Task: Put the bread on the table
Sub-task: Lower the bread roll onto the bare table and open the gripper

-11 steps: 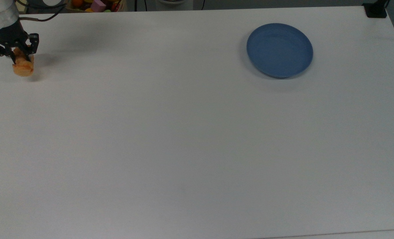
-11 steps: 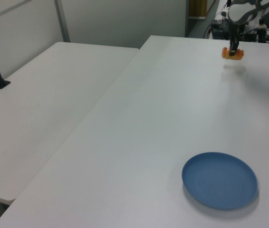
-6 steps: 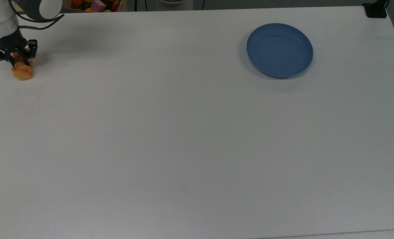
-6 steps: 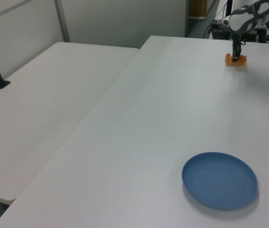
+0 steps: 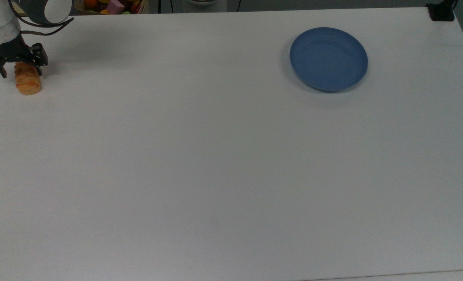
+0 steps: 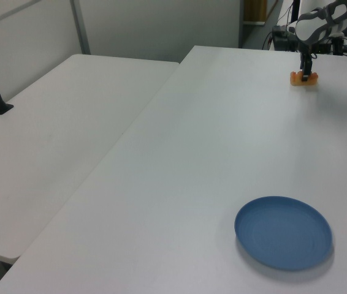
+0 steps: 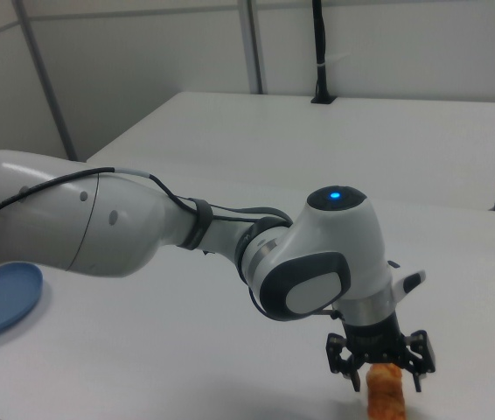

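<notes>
The bread (image 5: 27,79) is seen lying on the table (image 5: 216,164) at the far upper left of the top view, well apart from the blue plate (image 5: 328,58) at the upper right. The gripper (image 5: 15,65) is held just over its middle with the fingers spread apart and nothing clamped between them. The bun is judged light, soft and easily crushed, so it would best be taken gently across its narrow middle.
</notes>
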`<act>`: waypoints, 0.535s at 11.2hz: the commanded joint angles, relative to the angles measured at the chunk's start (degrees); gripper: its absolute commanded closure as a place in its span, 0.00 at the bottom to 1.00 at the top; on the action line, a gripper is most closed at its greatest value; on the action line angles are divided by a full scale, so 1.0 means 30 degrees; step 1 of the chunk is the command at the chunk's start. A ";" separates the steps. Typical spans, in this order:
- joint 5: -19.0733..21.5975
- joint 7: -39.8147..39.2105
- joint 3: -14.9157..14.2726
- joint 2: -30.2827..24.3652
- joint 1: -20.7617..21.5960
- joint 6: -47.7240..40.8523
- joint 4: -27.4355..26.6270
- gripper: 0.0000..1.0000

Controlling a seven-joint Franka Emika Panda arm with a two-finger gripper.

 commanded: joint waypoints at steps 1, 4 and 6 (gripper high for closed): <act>0.0173 0.0088 0.0010 -0.1229 0.0274 -0.0109 0.0071 0.00; 0.0173 0.3560 0.0245 -0.3978 0.1121 -0.3375 0.0013 0.00; 0.0202 0.6695 0.0245 -0.6292 0.1970 -0.6802 0.0042 0.00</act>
